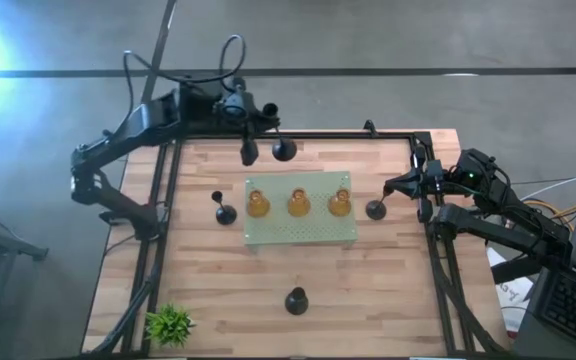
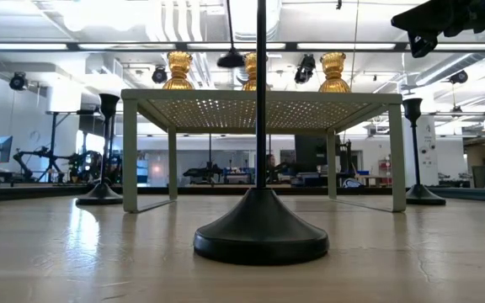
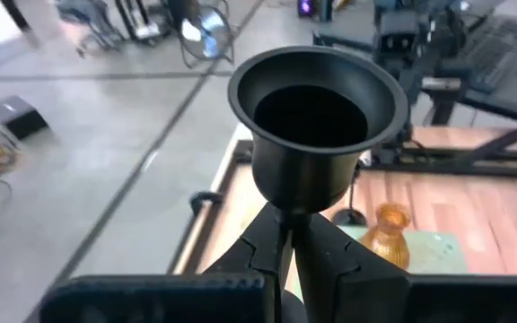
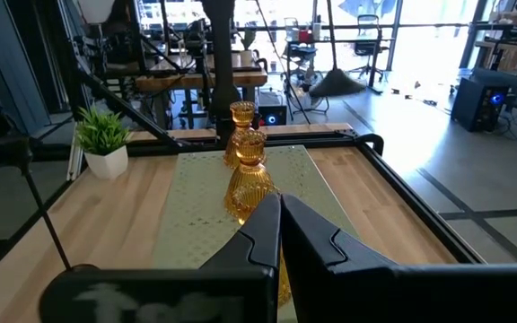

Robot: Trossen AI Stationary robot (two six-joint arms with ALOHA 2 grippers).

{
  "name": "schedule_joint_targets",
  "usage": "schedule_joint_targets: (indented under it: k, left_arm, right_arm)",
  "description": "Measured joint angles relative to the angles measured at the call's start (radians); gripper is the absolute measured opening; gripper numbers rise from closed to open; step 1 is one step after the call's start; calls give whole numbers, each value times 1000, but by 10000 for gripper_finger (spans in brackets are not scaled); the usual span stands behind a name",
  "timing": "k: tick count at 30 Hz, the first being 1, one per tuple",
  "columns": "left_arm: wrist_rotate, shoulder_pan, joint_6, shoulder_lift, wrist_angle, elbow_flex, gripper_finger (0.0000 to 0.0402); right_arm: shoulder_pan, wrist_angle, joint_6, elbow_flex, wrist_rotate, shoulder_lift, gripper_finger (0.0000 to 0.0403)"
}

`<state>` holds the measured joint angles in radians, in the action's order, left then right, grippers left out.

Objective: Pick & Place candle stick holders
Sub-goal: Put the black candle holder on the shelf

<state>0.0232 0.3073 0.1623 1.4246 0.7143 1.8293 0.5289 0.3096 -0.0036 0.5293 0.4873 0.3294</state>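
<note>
Underneath everything lies a pale wood-plank counter [image 1: 388, 290] with a dark metal frame along its edges, set on a grey concrete floor; the low view looks past it into a bright workshop with ceiling lights, stands and benches. At the counter's middle stands a pale green perforated board [image 1: 300, 226] on short legs, carrying three squat, ribbed amber glass holders [image 1: 299, 203] in a row. Black holders with round domed bases and thin stems stand around it: one to the left [image 1: 224, 212], one to the right [image 1: 375, 209], one at the near edge [image 1: 296, 300]. A small leafy plant [image 1: 169, 323] sits in the near left corner. The left claw [image 3: 287, 240] is closed on the stem of a fourth black holder [image 3: 313, 123], smooth and matte with a flared cup, held at the counter's far edge. The right claw [image 4: 281, 222] is pinched shut, holding nothing, beside the counter's right edge.
</note>
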Motion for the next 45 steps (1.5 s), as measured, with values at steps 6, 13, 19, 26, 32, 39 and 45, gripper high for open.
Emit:
schedule_joint_targets:
  k: [6, 13, 19, 26, 32, 39, 45]
  left_arm:
    - [54, 29, 5, 29, 1, -55, 19]
    - [124, 67, 2, -64, -136, -256, 19]
    - [179, 84, -55, -163, -253, -450, 19]
    - [208, 85, -87, -206, -260, -554, 19]
    - [231, 85, -89, -202, -287, -560, 19]
    - [231, 85, -69, -179, -289, -560, 19]
    - [231, 85, -64, -166, -291, -560, 19]
  right_arm:
    - [0, 0, 0, 0, 0, 0, 9]
    - [0, 0, 0, 0, 0, 0, 9]
    - [0, 0, 0, 0, 0, 0, 9]
    - [0, 0, 0, 0, 0, 0, 9]
    - [0, 0, 0, 0, 0, 0, 9]
    - [0, 0, 0, 0, 0, 0, 9]
    - [0, 0, 0, 0, 0, 0, 9]
